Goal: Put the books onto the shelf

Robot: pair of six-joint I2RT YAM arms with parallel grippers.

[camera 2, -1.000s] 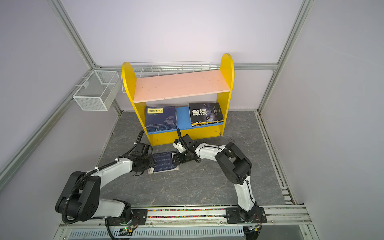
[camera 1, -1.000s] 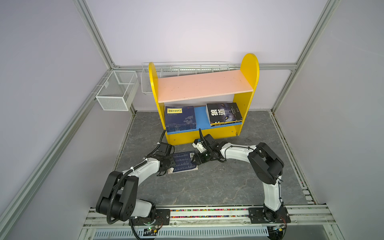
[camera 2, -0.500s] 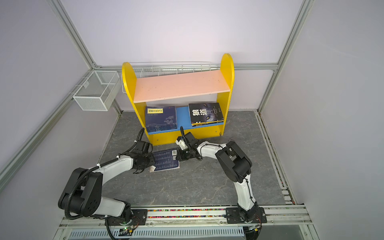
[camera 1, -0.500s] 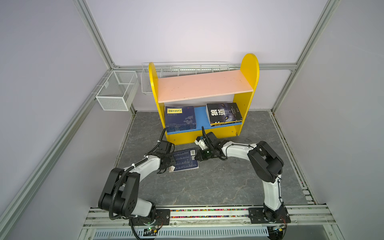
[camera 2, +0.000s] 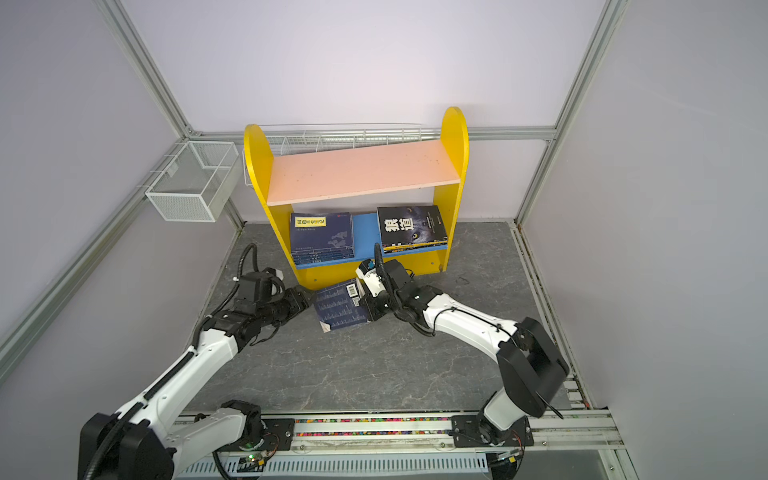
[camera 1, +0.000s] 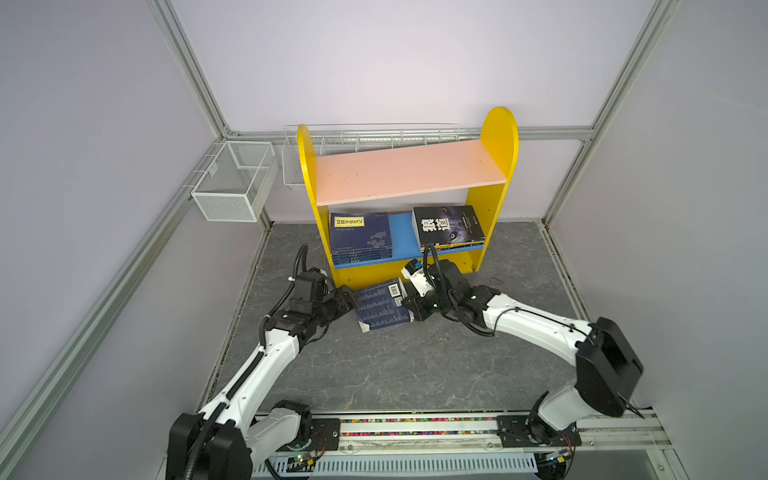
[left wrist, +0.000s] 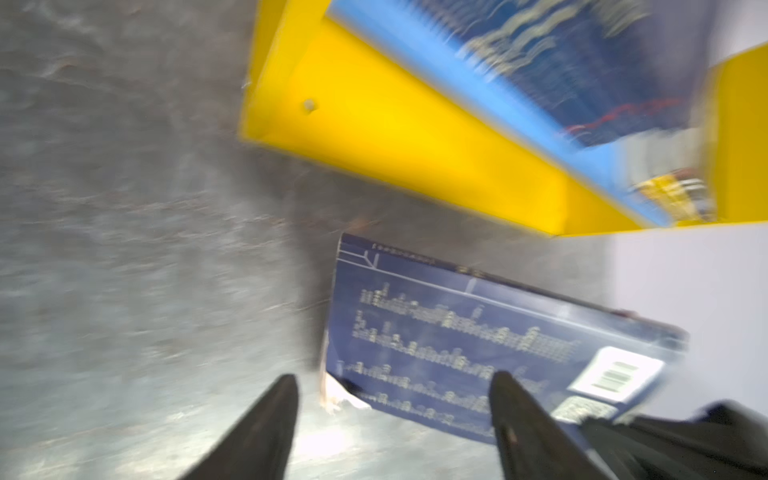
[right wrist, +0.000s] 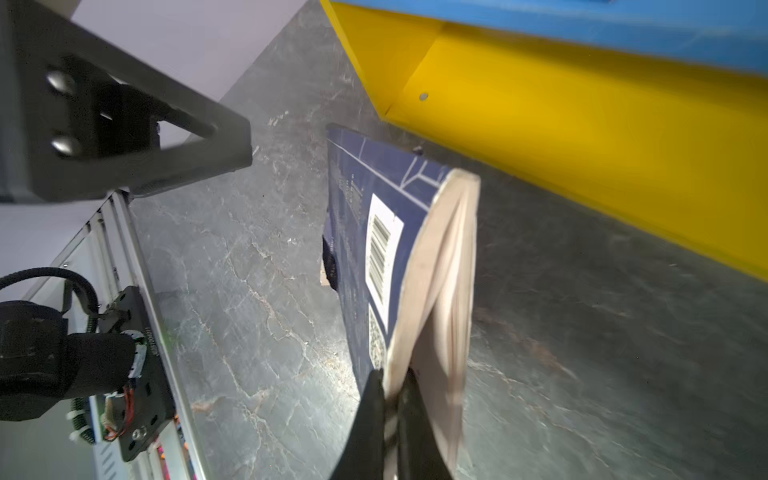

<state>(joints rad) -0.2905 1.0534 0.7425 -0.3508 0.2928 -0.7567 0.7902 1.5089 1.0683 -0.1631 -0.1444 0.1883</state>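
Since a second ago the navy book (camera 1: 380, 309) has been lifted off the grey floor (camera 1: 415, 365) by the right gripper. It now hangs in the air, back cover showing, just before the shelf's yellow base. Both top views show the left gripper (camera 1: 349, 301) at the book's left edge and the right gripper (camera 1: 409, 305) at its right edge. Only the blurred left wrist view shows the left gripper's fingers (left wrist: 515, 415) spread wide. Only the right wrist view shows the right gripper (right wrist: 392, 376) pinching the cover and some leaves while the remaining pages fan apart. On the blue lower board (camera 1: 401, 237) a navy stack (camera 1: 360, 237) lies at the left and a black book (camera 1: 449, 224) lies on yellow-edged volumes at the right. Nothing rests on the pink upper board (camera 1: 409, 170).
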